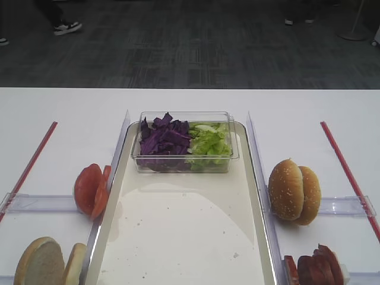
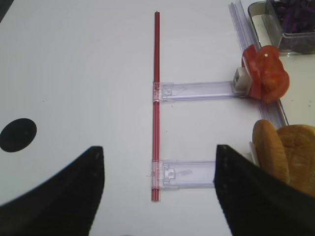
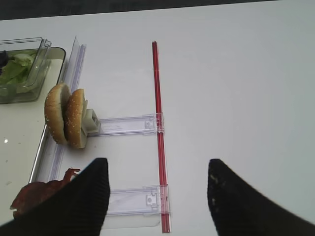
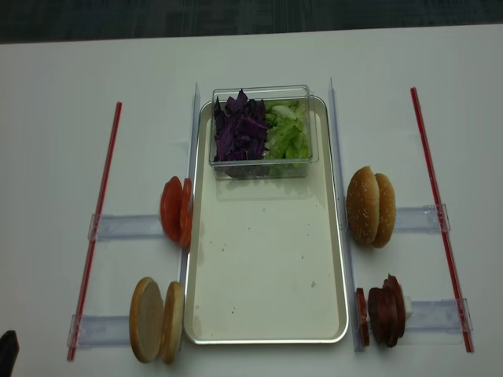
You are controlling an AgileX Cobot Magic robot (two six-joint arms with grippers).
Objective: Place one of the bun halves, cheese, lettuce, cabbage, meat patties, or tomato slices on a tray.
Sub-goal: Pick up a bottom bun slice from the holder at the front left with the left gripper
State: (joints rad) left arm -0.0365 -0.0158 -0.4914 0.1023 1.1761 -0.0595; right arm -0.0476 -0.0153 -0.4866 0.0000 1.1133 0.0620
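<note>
Exterior high view: clear tub [image 1: 184,142] of cabbage [image 1: 163,141] and lettuce [image 1: 209,142] sits on the tray [image 1: 178,237]; sesame buns [image 1: 294,191] stand right; neither gripper is in view.

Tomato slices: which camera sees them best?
The left wrist view: the tomato slices look big and sharp, standing on edge. Both high views show them small, left of the tray. The right wrist view misses them.

- Both high views look down on the tray [image 1: 178,237]; one slanted, one near overhead.
- Wrist views sit low, each facing a bench [image 3: 236,88] side.
</note>
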